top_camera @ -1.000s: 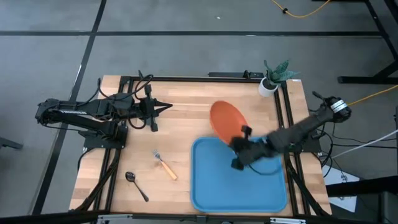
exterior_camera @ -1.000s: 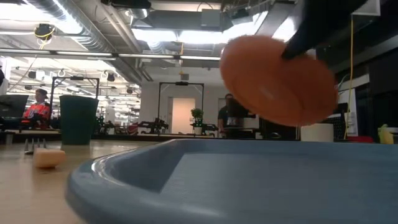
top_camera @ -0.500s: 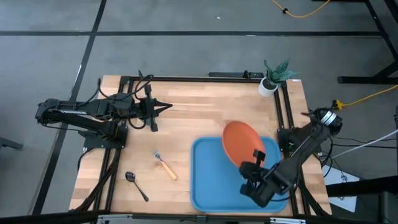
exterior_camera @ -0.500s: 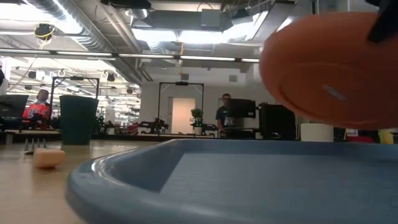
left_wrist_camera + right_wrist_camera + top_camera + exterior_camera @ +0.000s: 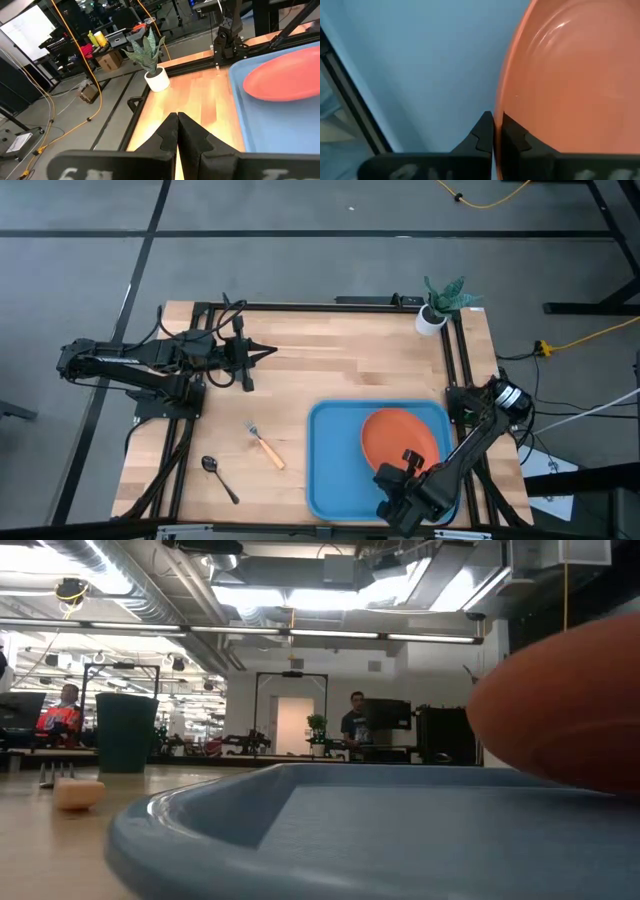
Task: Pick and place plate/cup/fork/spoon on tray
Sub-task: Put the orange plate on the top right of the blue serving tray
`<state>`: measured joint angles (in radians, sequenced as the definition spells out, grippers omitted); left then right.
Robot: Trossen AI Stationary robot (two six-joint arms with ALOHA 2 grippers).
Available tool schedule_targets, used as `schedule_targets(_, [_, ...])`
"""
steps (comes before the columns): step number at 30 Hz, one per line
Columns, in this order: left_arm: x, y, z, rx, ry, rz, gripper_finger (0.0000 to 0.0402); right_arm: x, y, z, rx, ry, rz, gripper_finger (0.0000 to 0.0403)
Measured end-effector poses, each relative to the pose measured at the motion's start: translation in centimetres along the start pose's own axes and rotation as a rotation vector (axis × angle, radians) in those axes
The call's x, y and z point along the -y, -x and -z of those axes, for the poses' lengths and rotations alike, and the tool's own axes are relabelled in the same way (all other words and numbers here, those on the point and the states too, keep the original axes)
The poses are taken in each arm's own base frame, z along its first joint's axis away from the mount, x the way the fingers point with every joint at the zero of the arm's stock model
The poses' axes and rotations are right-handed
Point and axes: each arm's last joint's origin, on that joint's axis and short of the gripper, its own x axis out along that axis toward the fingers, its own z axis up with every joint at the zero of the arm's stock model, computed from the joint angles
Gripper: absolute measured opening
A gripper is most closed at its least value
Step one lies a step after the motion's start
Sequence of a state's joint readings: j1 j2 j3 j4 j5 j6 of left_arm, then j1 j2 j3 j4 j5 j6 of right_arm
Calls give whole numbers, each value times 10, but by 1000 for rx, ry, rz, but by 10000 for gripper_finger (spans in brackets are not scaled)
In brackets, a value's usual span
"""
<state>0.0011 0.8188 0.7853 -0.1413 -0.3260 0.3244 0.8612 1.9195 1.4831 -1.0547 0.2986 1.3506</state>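
The orange plate point(image 5: 398, 436) is over the right half of the blue tray point(image 5: 335, 460), low above its floor; it also shows in the low view point(image 5: 570, 710) and the right wrist view point(image 5: 570, 75). My right gripper point(image 5: 409, 459) is shut on the plate's near rim. My left gripper point(image 5: 272, 351) is shut and empty at the table's far left; its wrist view point(image 5: 176, 120) looks toward the tray. The fork point(image 5: 265, 445) and the dark spoon point(image 5: 218, 476) lie flat on the wood left of the tray. The teal cup point(image 5: 127, 732) stands on the table in the low view. My right gripper pinches the plate's rim point(image 5: 499, 107) between its two fingers, one on the top face and one on the underside. The fingers come from the table's right side, slanting down. The plate is slightly tilted over the tray; whether it touches the floor, I cannot tell.
A white pot with a green plant point(image 5: 432, 315) stands at the table's far right corner. Black frame rails point(image 5: 462, 360) run along the table's sides. Bare wood point(image 5: 300, 375) lies between the left gripper and the tray.
My right gripper has carried the plate toward the table's near edge and down, from above the tray's far rim to low over the tray's right half. The plate has tipped from steeply tilted to nearly flat. The gripper has stayed shut on its rim.
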Motion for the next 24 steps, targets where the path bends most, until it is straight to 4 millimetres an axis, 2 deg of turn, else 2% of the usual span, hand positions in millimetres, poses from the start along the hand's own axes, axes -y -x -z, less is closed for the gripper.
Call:
schedule_targets(5, [0,0,0,0,0,0,0,-11,-2,-1,-24,-17,-63,14])
schedule_targets(9, [0,0,0,0,0,0,0,-15,-2,-2,-17,-32,-103,34])
schedule_targets(16, [0,0,0,0,0,0,0,-8,-4,1,-51,-71,-35,82])
schedule_targets(24, [0,0,0,0,0,0,0,-6,-4,2,-57,-87,-10,89])
